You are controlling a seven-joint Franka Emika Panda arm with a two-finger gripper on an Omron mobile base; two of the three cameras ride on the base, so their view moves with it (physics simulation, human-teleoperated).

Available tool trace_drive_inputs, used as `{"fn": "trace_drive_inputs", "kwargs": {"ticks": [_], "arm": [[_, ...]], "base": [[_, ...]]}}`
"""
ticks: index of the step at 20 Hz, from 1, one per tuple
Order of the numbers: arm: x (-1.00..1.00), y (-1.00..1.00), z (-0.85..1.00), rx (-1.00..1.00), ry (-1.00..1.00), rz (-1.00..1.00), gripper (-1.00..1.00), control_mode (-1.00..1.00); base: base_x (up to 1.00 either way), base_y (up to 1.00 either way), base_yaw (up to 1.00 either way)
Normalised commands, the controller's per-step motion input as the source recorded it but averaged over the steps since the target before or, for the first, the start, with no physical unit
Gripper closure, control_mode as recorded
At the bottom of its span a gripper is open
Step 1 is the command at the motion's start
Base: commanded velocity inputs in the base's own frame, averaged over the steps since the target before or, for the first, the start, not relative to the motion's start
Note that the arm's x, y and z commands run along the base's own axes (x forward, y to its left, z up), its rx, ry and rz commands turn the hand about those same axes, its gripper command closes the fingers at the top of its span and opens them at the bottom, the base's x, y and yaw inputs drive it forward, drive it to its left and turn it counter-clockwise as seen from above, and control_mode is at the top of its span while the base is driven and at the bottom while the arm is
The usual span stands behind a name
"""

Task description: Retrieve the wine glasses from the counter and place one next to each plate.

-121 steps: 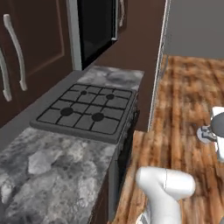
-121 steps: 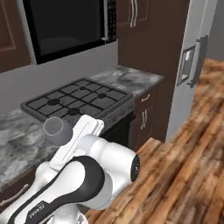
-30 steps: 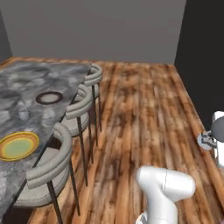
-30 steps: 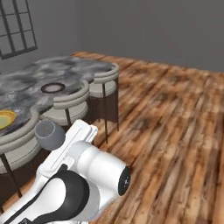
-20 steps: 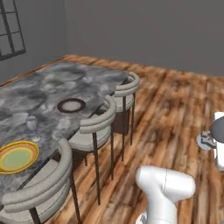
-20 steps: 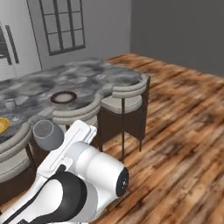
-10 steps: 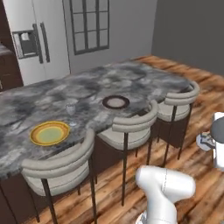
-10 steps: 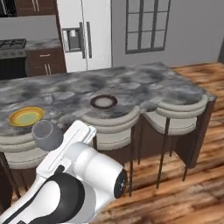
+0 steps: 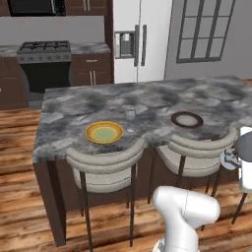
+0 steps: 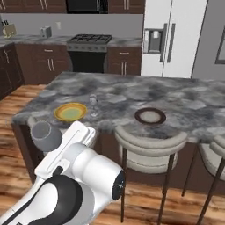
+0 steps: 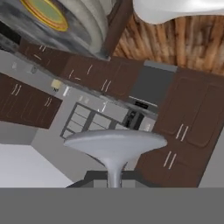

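I've got the claw [image 11: 114,180] clamped on the second wine glass [image 11: 114,142] by its stem, for carrying. First glass [image 9: 130,117] stands just beside the yellow plate [image 9: 104,132] near the counter [image 9: 74,106] front edge; brown plate [image 9: 187,119] has none yet.

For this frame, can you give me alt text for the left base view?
A grey marbled stone island counter holds a round yellow-orange plate with a greenish centre, a small clear stemmed wine glass just right of it, and a dark brown-rimmed plate farther right. Two pale curved-back stools stand along its near edge.
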Motion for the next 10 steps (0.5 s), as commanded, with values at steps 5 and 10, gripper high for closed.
{"fn": "trace_drive_inputs", "kwargs": {"ticks": [5, 10], "arm": [[0.00, 0.00, 0.00, 0.00, 0.00, 0.00, 1.00, 1.00], [0.00, 0.00, 0.00, 0.00, 0.00, 0.00, 1.00, 1.00]], "base": [[0.67, -0.76, 0.34], [-0.22, -1.00, 0.07]]}}
